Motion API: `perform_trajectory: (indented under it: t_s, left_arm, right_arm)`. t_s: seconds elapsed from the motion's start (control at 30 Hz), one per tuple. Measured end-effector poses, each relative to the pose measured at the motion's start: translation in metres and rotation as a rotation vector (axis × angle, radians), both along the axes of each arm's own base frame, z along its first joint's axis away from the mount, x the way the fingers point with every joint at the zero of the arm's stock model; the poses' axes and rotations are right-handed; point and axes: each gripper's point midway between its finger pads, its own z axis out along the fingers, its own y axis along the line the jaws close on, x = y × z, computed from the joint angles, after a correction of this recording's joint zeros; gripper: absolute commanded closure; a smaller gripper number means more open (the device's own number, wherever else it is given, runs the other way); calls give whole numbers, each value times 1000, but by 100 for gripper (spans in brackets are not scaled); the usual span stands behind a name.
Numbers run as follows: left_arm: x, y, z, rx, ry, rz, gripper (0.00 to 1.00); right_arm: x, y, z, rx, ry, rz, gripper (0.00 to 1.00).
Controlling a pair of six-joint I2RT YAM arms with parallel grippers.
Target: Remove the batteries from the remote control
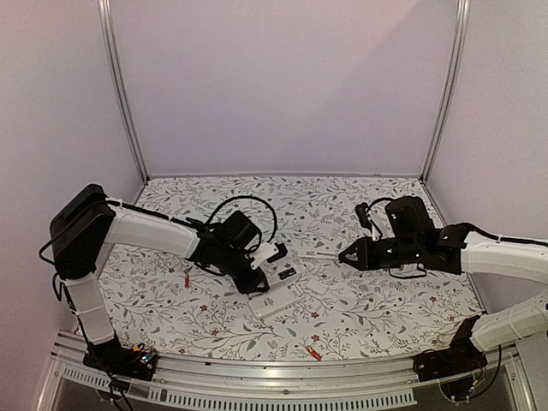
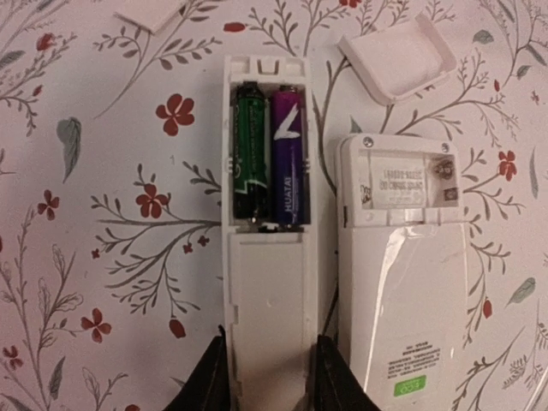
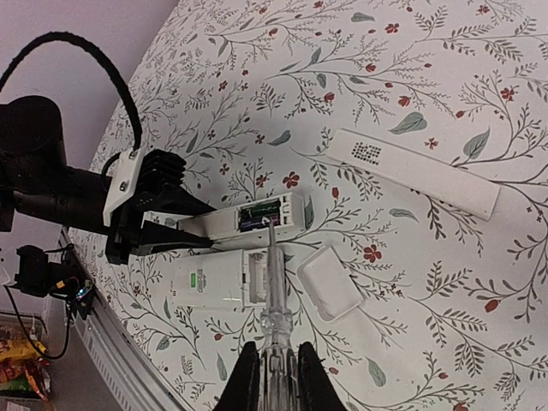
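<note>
A narrow white remote [image 2: 268, 282] lies back up with its battery bay open. In the bay sit a black-and-green battery [image 2: 249, 154] and a purple one [image 2: 288, 154]. My left gripper [image 2: 268, 381] is shut on this remote's lower end and holds it on the table [image 1: 257, 278]. My right gripper [image 3: 272, 377] is shut on a clear-handled screwdriver [image 3: 272, 291]. Its tip is in the air, still short of the open bay [image 3: 261, 214]. In the top view the right gripper [image 1: 351, 254] is to the right of the remote.
A wider white remote [image 2: 402, 291] with an empty bay lies right beside the narrow one. A loose cover [image 2: 398, 56] lies beyond it. A long white remote [image 3: 415, 171] lies farther off. A red battery [image 1: 187, 280] and an orange-red one [image 1: 313, 352] lie loose.
</note>
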Motion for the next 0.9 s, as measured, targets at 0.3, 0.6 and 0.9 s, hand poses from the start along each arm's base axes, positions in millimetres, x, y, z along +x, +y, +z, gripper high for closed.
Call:
perform_trajectory:
  t_s: [0.3,0.6,0.9]
  left_arm:
    - [-8,-6,0,5,-26,-68,85]
    - [-8,-6,0,5,-29,-75,86]
    - [-8,-6,0,5,-29,-75,86]
  right_arm:
    - [-19,21,-32,-127,41,89,100]
    - [-14,31,-49,-182,54,99,100]
    - [-2,42,-50,-184,42,92,100]
